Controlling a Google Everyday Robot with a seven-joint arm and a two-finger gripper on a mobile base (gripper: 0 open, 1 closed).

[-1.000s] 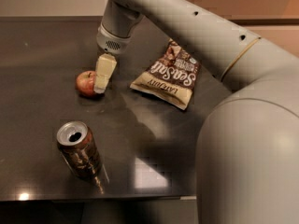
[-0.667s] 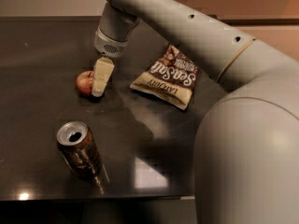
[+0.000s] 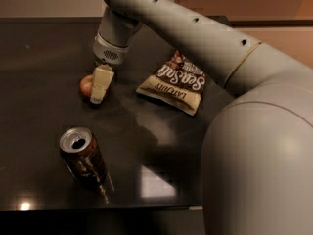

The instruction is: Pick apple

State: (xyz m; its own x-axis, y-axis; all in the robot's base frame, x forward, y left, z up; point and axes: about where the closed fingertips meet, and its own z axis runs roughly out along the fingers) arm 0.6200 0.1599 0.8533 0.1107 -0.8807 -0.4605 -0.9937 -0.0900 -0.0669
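Dark, glossy bench (image 3: pixel 39 53) carries three items in the camera view, the only view available. The apple (image 3: pixel 86 85), small and reddish, sits at far left on the bench surface, and only its left part shows. The claw (image 3: pixel 99 89) is down at bench level, touching or just beside the apple's right side, and its pale tip covers the rest of the fruit. Claw state: cannot tell whether it is wide, narrow or closed on the apple, since the contact is hidden. The grey arm (image 3: pixel 195 33) reaches in from the right and over the far half of the bench. A snack bag (image 3: pixel 172 84) lies flat to the right of the claw, apart from it. An opened soda can (image 3: pixel 80 153) stands upright near the front edge, well apart from the apple. Progress, by judgement: the approach looks complete, with the claw positioned at the target. The apple appears to rest on the bench, so no lift is evident. Remaining: get a firm hold on the apple, then raise it off the bench without disturbing the bag or can.
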